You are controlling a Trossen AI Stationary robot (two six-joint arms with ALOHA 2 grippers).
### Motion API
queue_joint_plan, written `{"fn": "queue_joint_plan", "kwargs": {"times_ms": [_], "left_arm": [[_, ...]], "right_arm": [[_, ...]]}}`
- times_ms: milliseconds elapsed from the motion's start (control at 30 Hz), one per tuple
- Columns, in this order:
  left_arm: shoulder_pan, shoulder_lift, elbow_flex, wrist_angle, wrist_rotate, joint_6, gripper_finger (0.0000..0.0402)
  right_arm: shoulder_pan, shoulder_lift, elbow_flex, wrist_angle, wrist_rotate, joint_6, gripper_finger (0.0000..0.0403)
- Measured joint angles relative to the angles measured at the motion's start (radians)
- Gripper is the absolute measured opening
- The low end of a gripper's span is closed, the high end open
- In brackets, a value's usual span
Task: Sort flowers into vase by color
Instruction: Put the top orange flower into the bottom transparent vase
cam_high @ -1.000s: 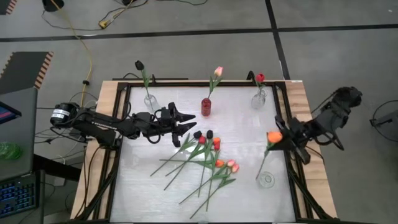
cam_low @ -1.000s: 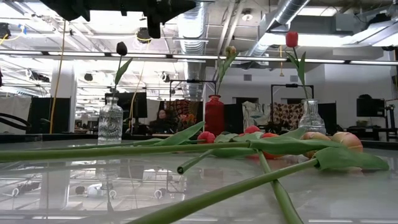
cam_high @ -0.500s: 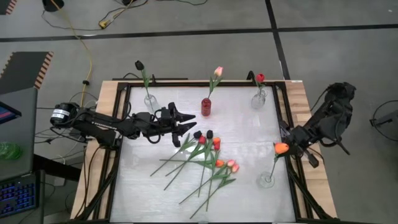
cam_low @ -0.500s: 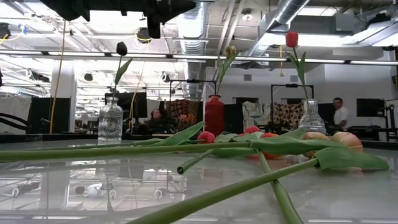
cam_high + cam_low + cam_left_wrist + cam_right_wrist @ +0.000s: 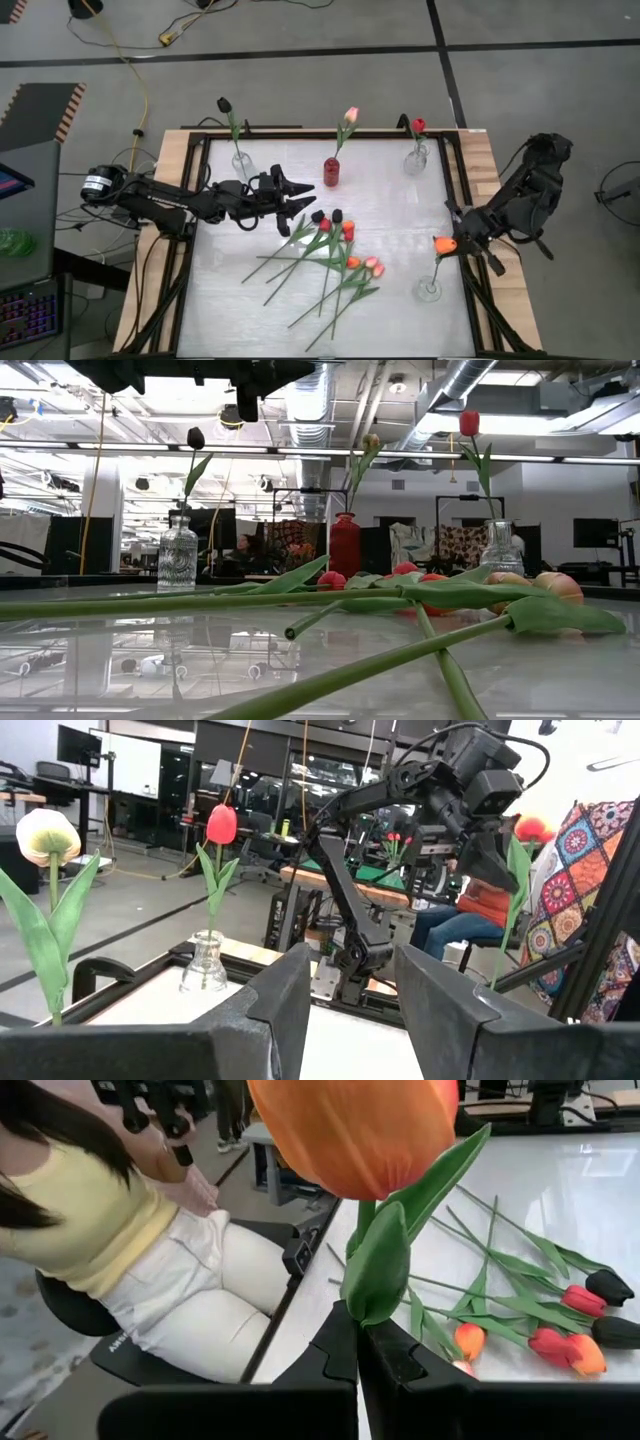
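My right gripper (image 5: 462,240) is at the table's right edge, shut on an orange tulip (image 5: 444,244). The tulip's stem runs down to a small clear vase (image 5: 429,290) near the right near corner. My left gripper (image 5: 300,196) hovers open left of centre, just beyond the pile of loose tulips (image 5: 330,255), and touches nothing. The pile lies flat on the table, with black, red, orange and pink heads. Along the far edge, a clear vase holds a black tulip (image 5: 225,105), a red vase (image 5: 331,172) a pink one, and another clear vase (image 5: 416,160) a red one. My right gripper pinches the orange tulip's stem (image 5: 360,1315) just below the head, where a leaf wraps it. Its fingers come from the table's right side and lie across the stem. The tulip stands nearly upright and its lower end (image 5: 432,282) reaches into the clear vase's mouth.
A black frame (image 5: 455,200) runs around the white table top. The right arm (image 5: 400,810) shows in the left wrist view. A seated person (image 5: 150,1250) is beyond the table's right edge. There is free table between the pile and the near-right vase.
My right gripper has carried the orange tulip toward the near edge and downward, and its wrist has turned. The tulip, slanted a second ago, now stands steeper with its stem end at the near-right vase.
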Motion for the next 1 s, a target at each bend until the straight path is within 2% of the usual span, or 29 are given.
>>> {"fn": "queue_joint_plan", "kwargs": {"times_ms": [367, 567, 1000], "left_arm": [[0.000, 0.000, 0.000, 0.000, 0.000, 0.000, 0.0133], [0.000, 0.000, 0.000, 0.000, 0.000, 0.000, 0.0133], [0.000, 0.000, 0.000, 0.000, 0.000, 0.000, 0.0133]], "right_arm": [[0.000, 0.105, 0.000, -0.001, -0.007, 0.012, 0.0026], [0.000, 0.110, 0.000, -0.003, -0.048, 0.107, 0.0043], [0.000, 0.110, 0.000, -0.018, -0.058, 0.107, 0.0051]]}}
